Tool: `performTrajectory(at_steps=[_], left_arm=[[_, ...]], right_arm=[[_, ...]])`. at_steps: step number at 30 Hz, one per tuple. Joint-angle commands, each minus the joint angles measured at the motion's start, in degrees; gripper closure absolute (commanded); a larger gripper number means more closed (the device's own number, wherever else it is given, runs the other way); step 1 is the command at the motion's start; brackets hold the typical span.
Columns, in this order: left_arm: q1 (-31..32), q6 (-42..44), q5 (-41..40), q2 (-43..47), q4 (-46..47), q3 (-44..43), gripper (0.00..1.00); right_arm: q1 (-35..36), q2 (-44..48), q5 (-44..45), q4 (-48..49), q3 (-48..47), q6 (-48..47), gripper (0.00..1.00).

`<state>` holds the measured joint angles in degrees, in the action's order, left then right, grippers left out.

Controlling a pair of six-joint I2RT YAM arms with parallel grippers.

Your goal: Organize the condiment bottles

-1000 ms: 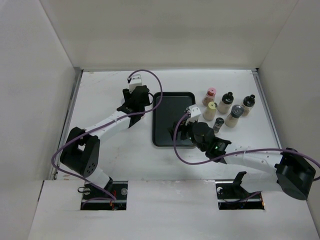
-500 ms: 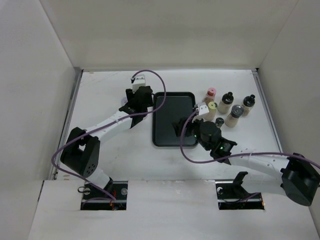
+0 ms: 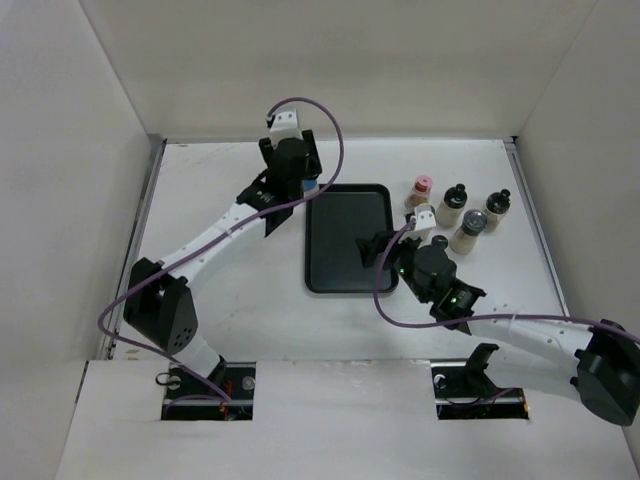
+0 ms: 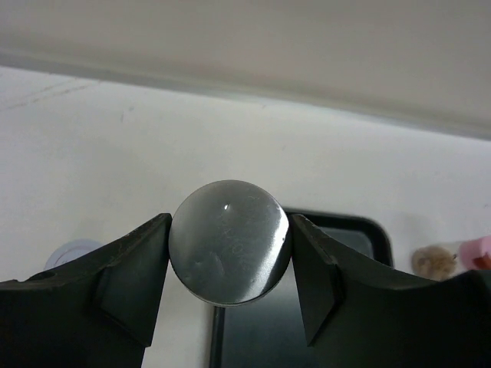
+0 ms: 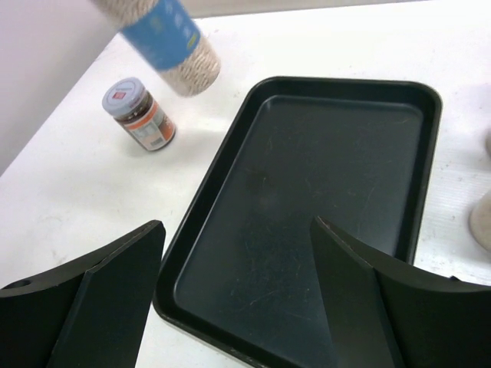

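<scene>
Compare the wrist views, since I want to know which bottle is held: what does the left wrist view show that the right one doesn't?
Only the left: the held bottle's silver cap, clamped between the left jaws, and another bottle's pink cap. Only the right: that bottle's blue label and the open right jaws. Both: the black tray and the small jar.

Left arm has swung out to the far side! The left gripper (image 4: pixel 230 230) now sits by the tray's (image 3: pixel 340 230) far-left corner, with the blue-labelled bottle (image 5: pixel 165 34) lifted off the table. The right gripper (image 5: pixel 236 224) has slid right to the tray's right edge, and its wrist now covers two of the condiment bottles (image 3: pixel 454 205).
</scene>
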<state>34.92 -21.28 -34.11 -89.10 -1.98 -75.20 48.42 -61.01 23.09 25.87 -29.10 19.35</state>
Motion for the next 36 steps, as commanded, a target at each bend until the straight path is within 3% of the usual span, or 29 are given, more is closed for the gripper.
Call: performTrajectory(at_steps=[1,7,16,29,34,36], left_arm=[[0.63,0.10,3.08,-6.15,5.75,-7.58,0.78],[0.55,0.18,5.36,-14.69,6.11,-13.39,0.78],[1.07,0.54,5.28,-19.27,8.22,-12.17,0.77],[3.09,2.38,1.51,-18.49,9.27,-8.74,0.23],[4.32,3.00,-0.69,-12.69,8.92,-6.11,0.15],[4.41,2.65,-0.87,-9.62,8.83,-4.87,0.15]], right_arm=[[-0.83,3.61,2.83,3.22,0.80,1.04,0.18],[-1.71,5.29,3.10,3.75,1.77,1.83,0.18],[-1.62,4.32,1.96,3.58,1.33,2.09,0.17],[-1.62,6.61,1.96,2.79,1.50,2.62,0.15],[-1.62,7.13,2.04,2.08,0.98,2.79,0.16],[-1.62,7.57,1.96,1.99,0.98,2.79,0.21]])
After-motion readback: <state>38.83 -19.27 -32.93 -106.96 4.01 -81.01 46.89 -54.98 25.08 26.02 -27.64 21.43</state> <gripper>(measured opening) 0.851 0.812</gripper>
